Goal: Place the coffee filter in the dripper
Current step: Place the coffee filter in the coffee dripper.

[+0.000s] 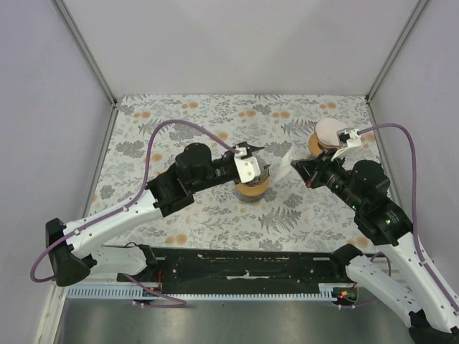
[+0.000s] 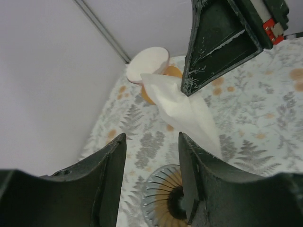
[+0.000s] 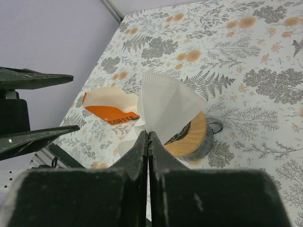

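Pinching the coffee filter (image 3: 165, 101) tight in the right end effector (image 3: 148, 136), best aiming it slowly, point down, into the dripper (image 2: 165, 201) under the open, empty left end effector (image 2: 151, 137).

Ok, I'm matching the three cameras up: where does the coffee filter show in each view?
Top external: the coffee filter is right of centre, at the tip of the right gripper.
Left wrist: the coffee filter is at centre, a white cone slanting down.
Right wrist: the coffee filter is at centre, pinched above the closed fingers.
Shared landmark: the dripper, left of the filter from above, at bottom centre in left wrist, behind the filter in right wrist.
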Available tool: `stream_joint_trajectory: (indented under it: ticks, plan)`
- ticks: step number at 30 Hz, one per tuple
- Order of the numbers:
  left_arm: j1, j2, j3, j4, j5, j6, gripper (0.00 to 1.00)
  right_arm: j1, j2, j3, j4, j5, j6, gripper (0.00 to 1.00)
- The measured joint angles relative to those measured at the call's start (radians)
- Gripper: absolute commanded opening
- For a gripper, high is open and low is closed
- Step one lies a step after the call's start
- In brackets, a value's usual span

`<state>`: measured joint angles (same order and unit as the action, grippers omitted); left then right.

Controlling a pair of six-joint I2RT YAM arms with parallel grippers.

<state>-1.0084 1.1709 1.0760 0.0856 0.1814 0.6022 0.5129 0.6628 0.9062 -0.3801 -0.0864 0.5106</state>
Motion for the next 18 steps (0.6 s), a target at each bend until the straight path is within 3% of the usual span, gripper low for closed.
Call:
stream_joint_trajectory:
  ticks: [6, 12, 15, 18]
  plan:
    - [-0.001, 0.144, 0.264, -0.31, 0.004, -0.237, 0.49, 0.0, 0.011, 0.001, -0.006, 0.021, -0.006, 0.0]
    - [-0.004, 0.434, 0.729, -0.697, 0.0, -0.361, 0.53, 0.0, 0.026, 0.008, -0.005, 0.021, -0.006, 0.0]
    - [-0.005, 0.471, 0.777, -0.79, -0.005, -0.379, 0.53, 0.0, 0.025, 0.008, -0.005, 0.021, -0.006, 0.0]
    - [-0.018, 0.471, 0.776, -0.847, -0.024, -0.378, 0.59, 0.0, 0.019, 0.008, -0.004, 0.021, -0.006, 0.0]
